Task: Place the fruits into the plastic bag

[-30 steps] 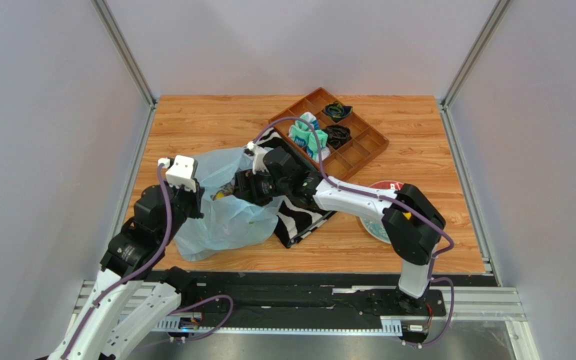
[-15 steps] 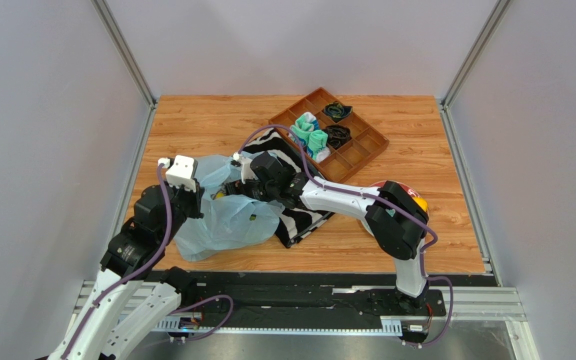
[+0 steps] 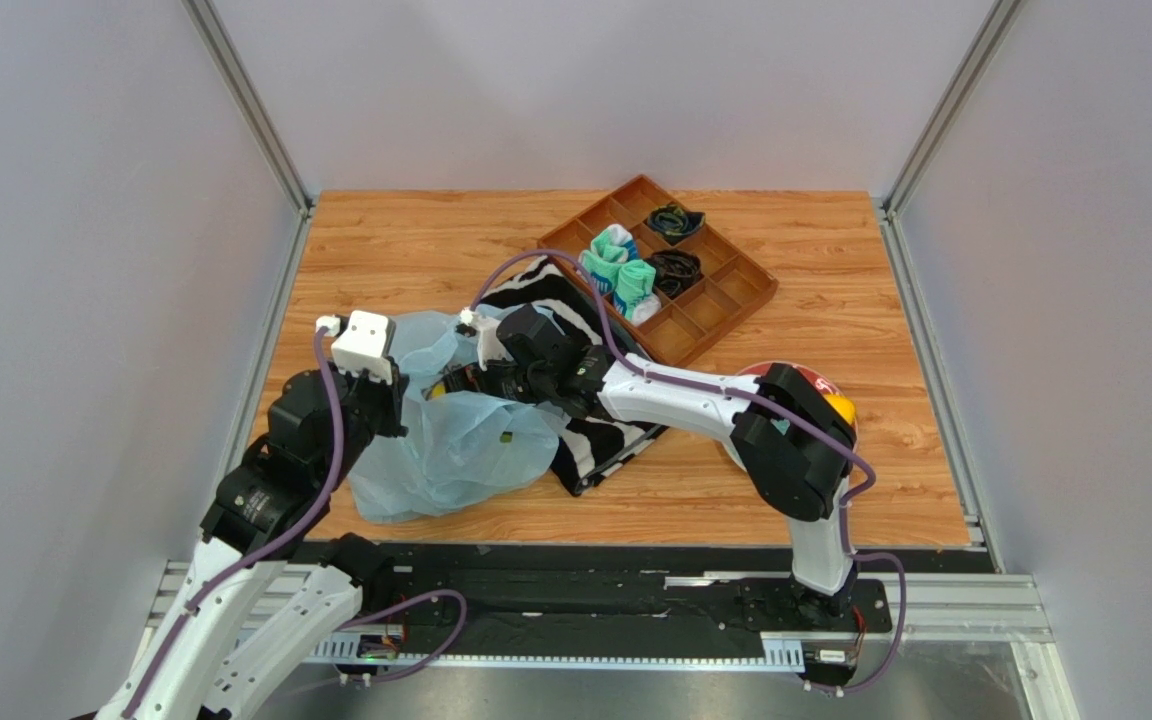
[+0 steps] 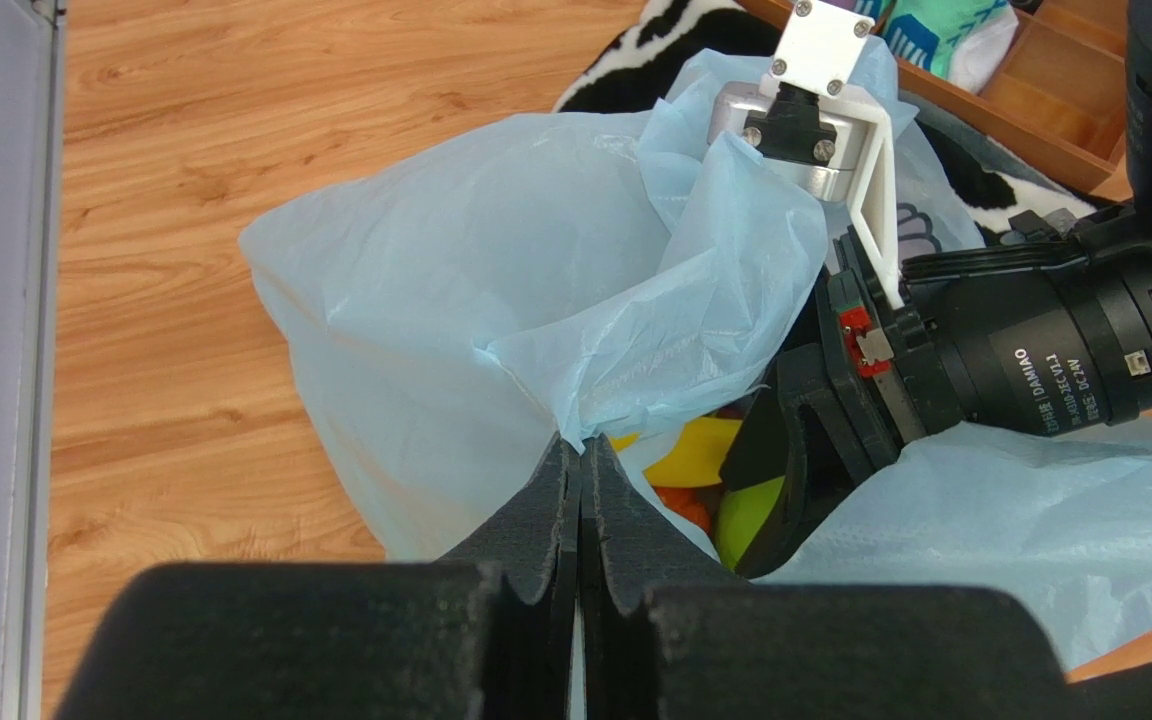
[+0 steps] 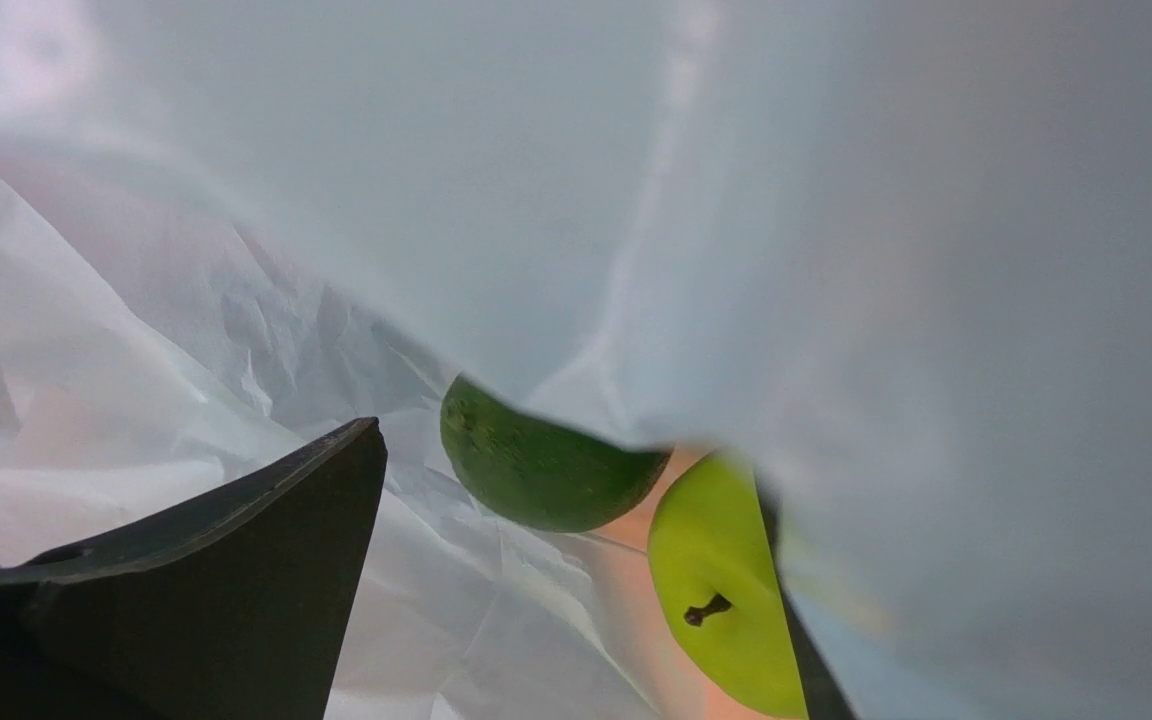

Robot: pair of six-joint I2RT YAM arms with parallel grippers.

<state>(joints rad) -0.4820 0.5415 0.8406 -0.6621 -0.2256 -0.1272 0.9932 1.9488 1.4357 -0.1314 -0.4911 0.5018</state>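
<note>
The light-blue plastic bag (image 3: 447, 443) lies at the left of the table. My left gripper (image 3: 373, 402) is shut on its rim (image 4: 579, 444) and holds the mouth open. My right gripper (image 3: 458, 377) reaches inside the bag with its jaws open (image 5: 567, 465). A dark green round fruit (image 5: 545, 458) and a green apple (image 5: 725, 593) lie on the bag's floor; the apple rests against the right finger. In the left wrist view a yellow fruit (image 4: 695, 447) and the apple (image 4: 748, 522) show in the mouth. Bag film hides most of the right finger.
A zebra-striped cloth (image 3: 609, 432) lies under the right forearm. A brown compartment tray (image 3: 702, 300) with teal-and-white socks (image 3: 620, 275) stands at the back. A yellow fruit (image 3: 839, 405) and a plate's red rim (image 3: 767, 368) show by the right elbow.
My right gripper has moved left and deeper into the bag, and its elbow now covers the plate. My left gripper has kept its hold on the rim.
</note>
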